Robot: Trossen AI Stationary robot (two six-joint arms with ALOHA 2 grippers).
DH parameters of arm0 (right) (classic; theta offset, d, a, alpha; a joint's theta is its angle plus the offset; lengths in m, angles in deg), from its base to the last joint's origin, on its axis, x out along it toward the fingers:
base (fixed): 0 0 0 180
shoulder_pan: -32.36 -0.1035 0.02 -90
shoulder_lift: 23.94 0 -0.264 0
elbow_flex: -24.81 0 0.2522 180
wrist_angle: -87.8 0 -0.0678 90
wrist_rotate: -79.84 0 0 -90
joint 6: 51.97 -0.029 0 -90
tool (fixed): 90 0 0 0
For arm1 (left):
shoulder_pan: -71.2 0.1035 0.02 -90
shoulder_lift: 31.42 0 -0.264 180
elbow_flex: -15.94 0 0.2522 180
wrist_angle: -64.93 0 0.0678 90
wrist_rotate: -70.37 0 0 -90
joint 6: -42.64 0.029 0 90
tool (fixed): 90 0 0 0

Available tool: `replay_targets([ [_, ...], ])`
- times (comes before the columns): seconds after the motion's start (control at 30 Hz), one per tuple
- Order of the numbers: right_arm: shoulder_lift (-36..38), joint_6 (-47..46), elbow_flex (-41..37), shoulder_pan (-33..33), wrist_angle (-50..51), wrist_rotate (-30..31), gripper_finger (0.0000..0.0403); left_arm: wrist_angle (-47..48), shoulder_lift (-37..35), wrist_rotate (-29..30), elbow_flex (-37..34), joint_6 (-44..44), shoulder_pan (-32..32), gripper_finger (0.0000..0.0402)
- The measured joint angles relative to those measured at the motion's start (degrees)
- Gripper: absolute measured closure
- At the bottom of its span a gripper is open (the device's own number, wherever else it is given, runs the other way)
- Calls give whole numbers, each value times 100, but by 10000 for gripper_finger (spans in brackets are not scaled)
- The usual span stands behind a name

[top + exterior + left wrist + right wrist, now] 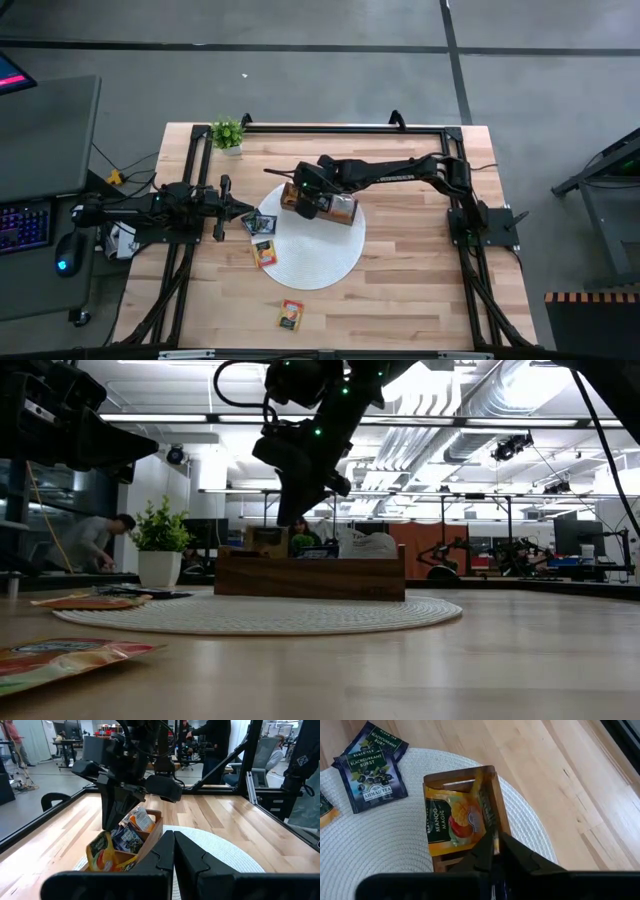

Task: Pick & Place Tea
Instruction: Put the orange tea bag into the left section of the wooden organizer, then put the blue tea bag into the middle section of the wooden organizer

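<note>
Closed on nothing visible, the right claw (492,851) hovers over the wooden box (322,207), directly above a Mango Magic sachet (454,822) in its end compartment. Several sachets fill the box. Beside it, blackcurrant sachets (370,780) lie loose on the round mat (320,262); another sachet (291,315) lies beyond the mat on the surface (420,270). Left claw (247,210) waits closed near the mat's edge. Roughly half remains.

the table (420,260) is pale, smooth wood planking with a matt finish, and the round mat (380,840) at its centre looks like woven white cord, ribbed and matt. the box (310,578) on the mat is darker brown wood, the tea sachets (370,782) at its 9 o'clock are glossy printed foil or paper, and the right gripper (495,852) has matt black plastic-looking fingers.
</note>
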State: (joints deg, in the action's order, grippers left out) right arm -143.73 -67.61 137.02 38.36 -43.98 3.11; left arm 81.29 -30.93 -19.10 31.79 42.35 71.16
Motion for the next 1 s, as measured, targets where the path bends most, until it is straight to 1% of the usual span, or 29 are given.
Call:
replay_targets([
  [0.3,0,-90,2,21,-124,-1,290,0,0,2,-2,-2,2,401],
  [0.47,95,-99,2,28,-299,-4,259,0,1,2,0,-2,1,401],
  [0.6,277,-116,11,-43,-413,-104,254,0,0,2,0,0,0,401],
  [0.83,529,-544,11,-206,-386,-794,265,1,1,0,-2,-2,0,401],
  [1.0,769,-727,11,-390,-279,-820,280,2,1,0,-1,-2,0,401],
])
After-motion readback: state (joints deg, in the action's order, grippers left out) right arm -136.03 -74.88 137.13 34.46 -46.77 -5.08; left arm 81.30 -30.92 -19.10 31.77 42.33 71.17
